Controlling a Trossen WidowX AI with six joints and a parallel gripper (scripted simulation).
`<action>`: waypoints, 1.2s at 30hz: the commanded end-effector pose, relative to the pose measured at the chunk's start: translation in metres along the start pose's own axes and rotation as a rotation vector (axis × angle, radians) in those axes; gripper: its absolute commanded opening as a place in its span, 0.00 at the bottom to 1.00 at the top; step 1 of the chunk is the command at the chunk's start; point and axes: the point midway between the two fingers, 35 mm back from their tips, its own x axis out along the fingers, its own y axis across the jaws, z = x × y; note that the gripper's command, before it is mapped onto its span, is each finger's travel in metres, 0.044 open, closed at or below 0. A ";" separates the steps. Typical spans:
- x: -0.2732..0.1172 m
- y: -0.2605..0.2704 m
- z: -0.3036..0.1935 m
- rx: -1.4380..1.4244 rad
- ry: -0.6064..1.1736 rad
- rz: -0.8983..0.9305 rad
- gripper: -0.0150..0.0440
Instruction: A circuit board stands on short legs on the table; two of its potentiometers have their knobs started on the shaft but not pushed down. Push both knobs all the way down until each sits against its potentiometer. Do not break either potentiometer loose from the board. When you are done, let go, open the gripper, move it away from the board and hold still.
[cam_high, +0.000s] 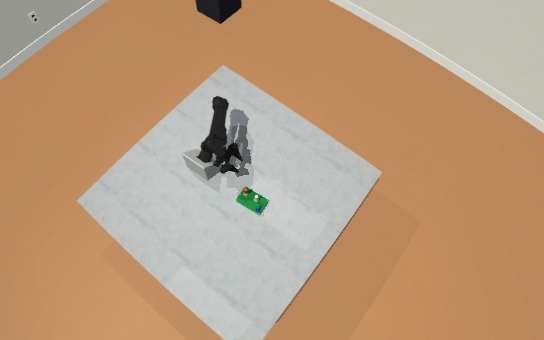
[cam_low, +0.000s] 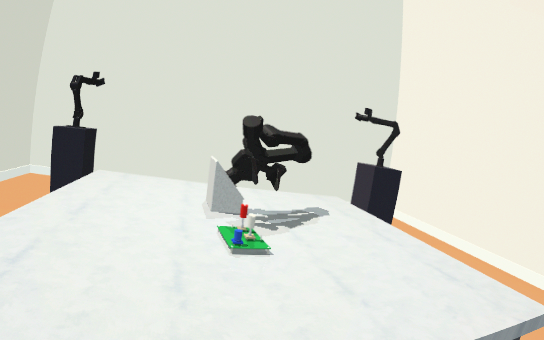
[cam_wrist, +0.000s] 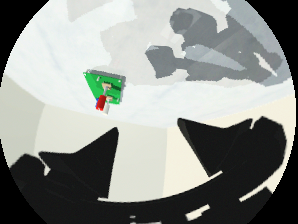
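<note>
The green circuit board (cam_high: 247, 199) (cam_low: 257, 245) (cam_wrist: 115, 96) stands on the table. The red knob (cam_high: 245, 191) (cam_low: 244, 211) (cam_wrist: 101, 103) sits high on its shaft, with bare shaft below it. The white knob (cam_high: 256, 198) (cam_low: 251, 221) (cam_wrist: 106, 109) also sits high above its tan potentiometer. The blue knob (cam_high: 258, 208) (cam_low: 238, 236) sits low, close to the board; it is mostly hidden behind the red knob in the wrist view. My gripper (cam_high: 240, 165) (cam_low: 266, 186) (cam_wrist: 148, 125) is open and empty, above the table and behind the board in the exterior view, touching no knob.
A grey wedge-shaped block (cam_high: 200, 167) (cam_low: 223, 190) stands on the table (cam_high: 150, 210) (cam_low: 125, 280) beside the arm, behind the board in the exterior view. Two other arms stand on dark pedestals (cam_low: 73, 155) (cam_low: 375, 190) beyond the table.
</note>
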 end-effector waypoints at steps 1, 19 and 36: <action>0.000 0.000 0.000 -0.003 -0.001 0.000 0.89; 0.001 0.016 -0.024 -0.487 -0.141 -0.038 0.25; 0.009 0.038 -0.043 -0.960 -0.259 -0.153 0.25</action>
